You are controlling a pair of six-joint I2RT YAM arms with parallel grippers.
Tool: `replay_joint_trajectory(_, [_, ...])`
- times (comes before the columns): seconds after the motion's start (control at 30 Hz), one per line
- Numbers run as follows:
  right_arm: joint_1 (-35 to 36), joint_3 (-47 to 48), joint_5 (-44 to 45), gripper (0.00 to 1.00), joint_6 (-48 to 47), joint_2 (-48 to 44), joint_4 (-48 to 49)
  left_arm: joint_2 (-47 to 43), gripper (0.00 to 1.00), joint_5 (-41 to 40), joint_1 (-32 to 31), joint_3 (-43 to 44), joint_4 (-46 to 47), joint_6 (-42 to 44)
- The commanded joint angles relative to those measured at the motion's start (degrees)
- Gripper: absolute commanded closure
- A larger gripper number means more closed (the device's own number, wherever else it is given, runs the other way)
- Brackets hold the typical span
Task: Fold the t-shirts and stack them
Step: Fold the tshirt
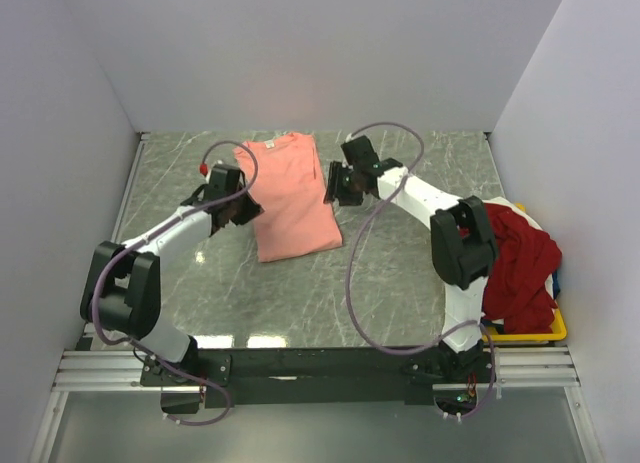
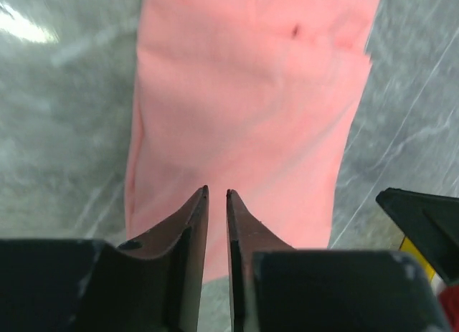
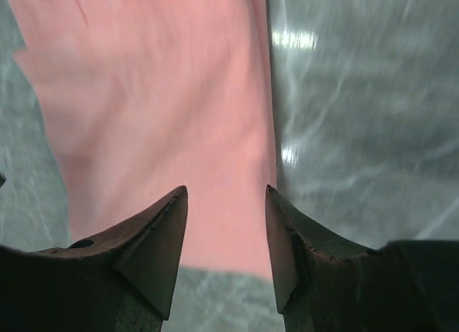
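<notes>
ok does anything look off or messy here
Mostly tidy. The pink t-shirt lies folded but slanted on the table; the red t-shirt is heaped over the rim of the yellow bin, hanging out.

Left arm [image 1: 170, 228], right arm [image 1: 420, 195]: white link shells, bulky black joints. Mauve cable [image 1: 352, 273] loops loose off each. Left pincer [image 2: 217, 192] and right pincer [image 3: 226, 192]: black wedge fingers tapering to points, edges scuffed. Red tab [image 1: 204, 169] at left wrist. Black base bar [image 1: 330, 361].

1 t-shirt [image 1: 293, 195] lies on the table [image 1: 400, 273]; heaped t-shirts [image 1: 520, 263] fill the right bin [image 1: 556, 329].
</notes>
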Motion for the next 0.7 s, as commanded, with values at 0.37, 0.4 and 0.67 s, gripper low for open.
replay_joint_trajectory(0.37, [3.71, -27.41, 3.75, 0.46, 2.32, -16.63, 13.29, -15.69, 0.61, -1.30, -3.22, -21.27, 6.33, -6.09])
replay_joint_trajectory(0.4, [3.89, -27.76, 3.75, 0.46, 2.32, -16.54, 13.56, -15.86, 0.60, -1.03, -3.31, -21.81, 6.86, -6.09])
replay_joint_trajectory(0.67, [4.15, -27.68, 4.01, 0.48, 2.84, -15.14, 13.91, -13.32, 0.56, 0.38, -3.92, -22.60, 11.08, -4.95])
